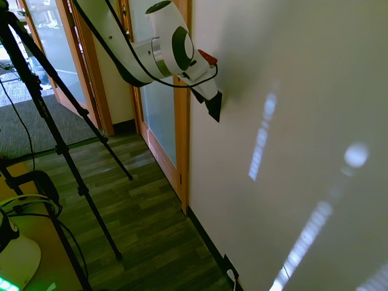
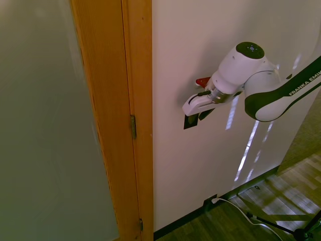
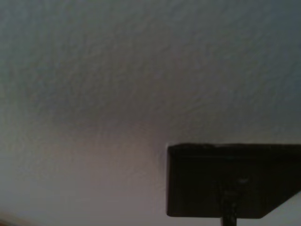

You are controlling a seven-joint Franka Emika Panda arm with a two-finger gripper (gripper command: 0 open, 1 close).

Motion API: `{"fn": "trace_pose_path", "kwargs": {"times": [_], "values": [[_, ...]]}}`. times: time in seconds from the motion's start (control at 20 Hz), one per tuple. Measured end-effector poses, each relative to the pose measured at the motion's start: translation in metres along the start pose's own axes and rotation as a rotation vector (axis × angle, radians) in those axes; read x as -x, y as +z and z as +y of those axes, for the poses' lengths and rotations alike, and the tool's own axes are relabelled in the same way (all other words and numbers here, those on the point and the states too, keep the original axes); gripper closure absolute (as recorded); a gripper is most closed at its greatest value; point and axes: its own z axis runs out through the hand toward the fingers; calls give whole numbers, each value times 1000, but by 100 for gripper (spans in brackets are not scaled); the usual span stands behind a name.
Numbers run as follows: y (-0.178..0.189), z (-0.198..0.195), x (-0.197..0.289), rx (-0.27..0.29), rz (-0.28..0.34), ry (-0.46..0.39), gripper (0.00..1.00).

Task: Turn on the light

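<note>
The gripper is right at the wall, with its tip against the switch. From the second exterior view the switch is a small black plate fixed on the wall, a little to the side of the wooden door frame, and the white body of the gripper covers its upper part. In the first exterior view the dark end of the gripper points down and toward the wall, and the switch itself I cannot make out there. Whether the fingers are spread or closed I cannot tell; they are dark against the dark plate in both exterior views.

In the wrist view the switch is very close and blurred, a black rectangle on the pale textured wall.

Farther down, at the foot of the wall, a dark plate holds a white plug with a cord running over the wood floor. Pale streaks of light lie on the wall beyond the arm. Behind the frame is a frosted glass door.
</note>
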Motion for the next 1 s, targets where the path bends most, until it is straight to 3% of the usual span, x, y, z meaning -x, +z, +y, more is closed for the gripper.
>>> {"fn": "trace_pose_path", "kwargs": {"times": [0.85, 1.0], "values": [[8, 1, -7, -33, 14, 18, 100], [4, 3, -5, -61, 27, 22, 100]]}}
